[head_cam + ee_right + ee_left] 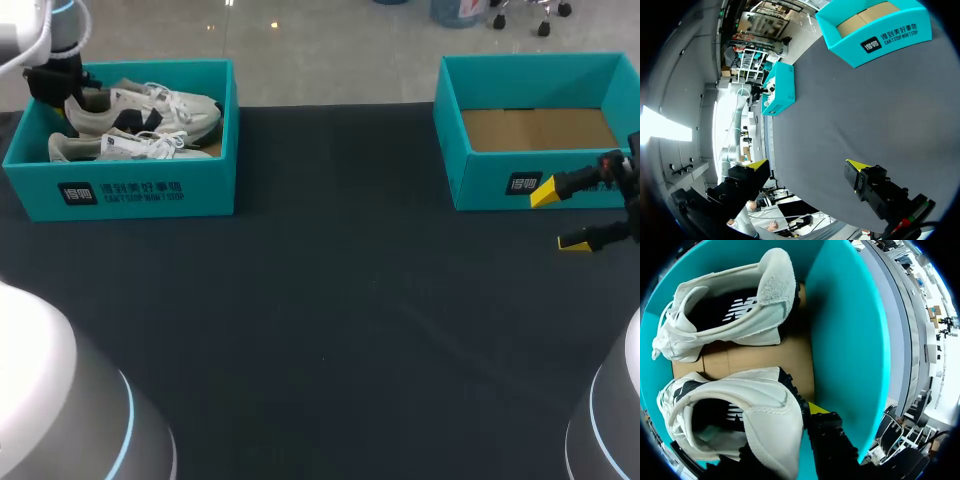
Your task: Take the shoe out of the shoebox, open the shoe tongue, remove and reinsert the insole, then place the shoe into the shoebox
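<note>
At the far left of the black cloth surface (330, 330), an open teal cardboard shoebox (140, 190) is holding a cream-white lace-up sneaker (765, 415) and its matching partner (725, 320), lying side by side. The left claw (62, 92) is hanging inside the box at the first sneaker's heel, close to the wall, though I cannot tell whether it is gripping that heel. At the far right, a 2nd teal cardboard shoebox (500, 180) is showing its brown floor, and the right claw (559, 217) is hovering just in front of it, spread wide and holding nothing.
</note>
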Tool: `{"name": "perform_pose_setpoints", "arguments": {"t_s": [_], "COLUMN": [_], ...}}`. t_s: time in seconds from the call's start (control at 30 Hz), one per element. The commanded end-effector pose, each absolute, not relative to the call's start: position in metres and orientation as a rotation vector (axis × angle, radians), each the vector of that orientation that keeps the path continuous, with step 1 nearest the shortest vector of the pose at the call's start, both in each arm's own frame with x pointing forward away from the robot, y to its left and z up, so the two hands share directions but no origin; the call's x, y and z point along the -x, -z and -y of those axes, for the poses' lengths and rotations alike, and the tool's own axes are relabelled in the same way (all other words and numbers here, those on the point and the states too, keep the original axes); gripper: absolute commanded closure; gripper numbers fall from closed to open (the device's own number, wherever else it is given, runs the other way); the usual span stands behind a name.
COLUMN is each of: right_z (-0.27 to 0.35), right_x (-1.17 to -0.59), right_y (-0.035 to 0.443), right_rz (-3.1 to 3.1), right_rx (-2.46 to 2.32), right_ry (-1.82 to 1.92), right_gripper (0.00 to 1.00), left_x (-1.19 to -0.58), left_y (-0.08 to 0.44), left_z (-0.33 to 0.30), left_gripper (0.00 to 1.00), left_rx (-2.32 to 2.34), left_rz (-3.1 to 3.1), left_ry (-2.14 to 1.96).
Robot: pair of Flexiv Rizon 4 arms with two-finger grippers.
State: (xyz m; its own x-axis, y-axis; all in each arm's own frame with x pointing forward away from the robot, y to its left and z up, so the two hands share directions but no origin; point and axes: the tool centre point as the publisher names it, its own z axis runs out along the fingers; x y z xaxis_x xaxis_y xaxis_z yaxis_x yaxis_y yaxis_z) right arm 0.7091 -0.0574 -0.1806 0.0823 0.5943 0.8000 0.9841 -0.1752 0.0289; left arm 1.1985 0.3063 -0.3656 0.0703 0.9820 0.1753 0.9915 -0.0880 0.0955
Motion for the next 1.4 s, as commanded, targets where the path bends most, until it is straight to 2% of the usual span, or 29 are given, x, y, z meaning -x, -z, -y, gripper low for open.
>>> {"name": "perform_pose_setpoints", "arguments": {"t_s": [0.03,0.23,0.27,0.3,0.33,0.37,0.4,1.2,1.4], "right_z": [0.057,0.057,0.057,0.057,0.057,0.057,0.057,0.057,0.057], "right_x": [-0.709,-0.709,-0.709,-0.709,-0.709,-0.709,-0.709,-0.709,-0.709], "right_y": [0.181,0.181,0.181,0.181,0.181,0.181,0.181,0.181,0.181], "right_rz": [1.555,1.555,1.555,1.555,1.555,1.555,1.555,1.555,1.555], "right_rx": [1.831,1.831,1.831,1.831,1.831,1.831,1.831,1.831,1.831], "right_ry": [0.942,0.942,0.942,0.942,0.942,0.942,0.942,0.942,0.942], "right_gripper": [0.0,0.0,0.0,0.0,0.0,0.0,0.0,0.0,0.0], "left_x": [-1.216,-1.216,-1.216,-1.216,-1.215,-1.215,-1.214,-1.166,-1.166], "left_y": [0.376,0.381,0.381,0.382,0.382,0.381,0.379,0.267,0.267], "left_z": [-0.309,-0.308,-0.308,-0.307,-0.307,-0.307,-0.306,-0.273,-0.273], "left_gripper": [1.0,1.0,0.95,0.6,0.34,0.03,0.0,0.0,0.0], "left_rx": [2.245,2.24,2.238,2.238,2.237,2.236,2.235,2.222,2.222], "left_rz": [2.079,2.074,2.069,2.066,2.063,2.061,2.062,2.233,2.233], "left_ry": [0.255,0.253,0.249,0.249,0.247,0.233,0.23,0.116,0.116]}}
